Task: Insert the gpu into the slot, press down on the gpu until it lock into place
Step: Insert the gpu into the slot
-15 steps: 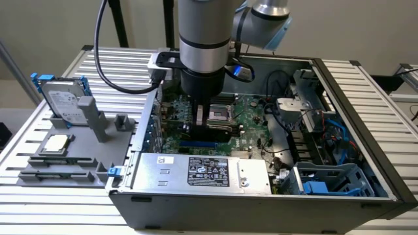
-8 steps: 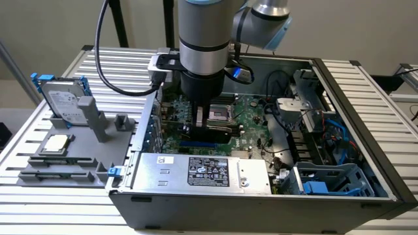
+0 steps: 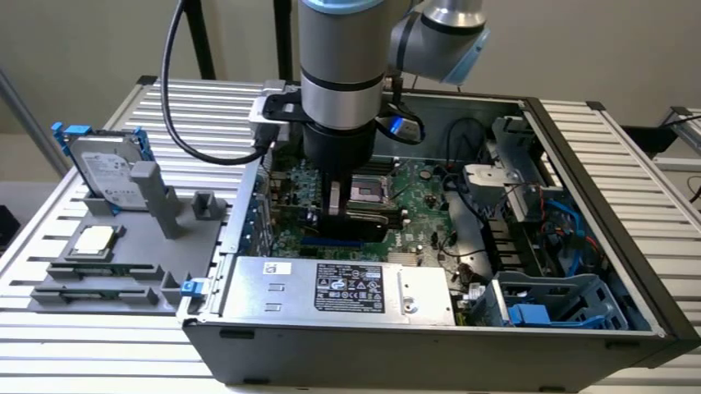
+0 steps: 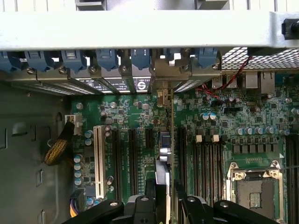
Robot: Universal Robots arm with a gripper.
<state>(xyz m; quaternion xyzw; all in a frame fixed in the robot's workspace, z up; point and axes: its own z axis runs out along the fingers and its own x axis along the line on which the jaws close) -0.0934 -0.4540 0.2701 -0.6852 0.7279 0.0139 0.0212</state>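
Black and thin, the gpu (image 3: 362, 226) stands on edge inside the open computer case (image 3: 438, 353), gripped by the jaws, which are clamped on its 2 faces near the top edge. The arm (image 3: 341, 74) comes straight down into the case from above. The card's lower edge sits right over the slot (image 3: 332, 244), a bright-blue strip on the green motherboard (image 3: 422, 197); a sliver of blue shows just under the card on its near side, and whether the edge has gone fully home cannot be told. In the wrist view the card appears edge-on, a narrow line running between the parallel black slots (image 4: 132, 158) toward the metal bracket (image 4: 161, 98) at the case's rear wall, where a row of blue clips (image 4: 107, 58) hangs. A white slot (image 4: 98, 161) lies well to one side of it. Just near of the card in the exterior view lies the silver power-supply box (image 3: 340, 287). The processor socket (image 3: 367, 193) sits just behind the jaws. Outside the case, at the exterior view's left, a grey hard drive (image 3: 104, 168) with blue clips leans in a grey fixture (image 3: 110, 279) on the slatted metal desk (image 3: 66, 353).
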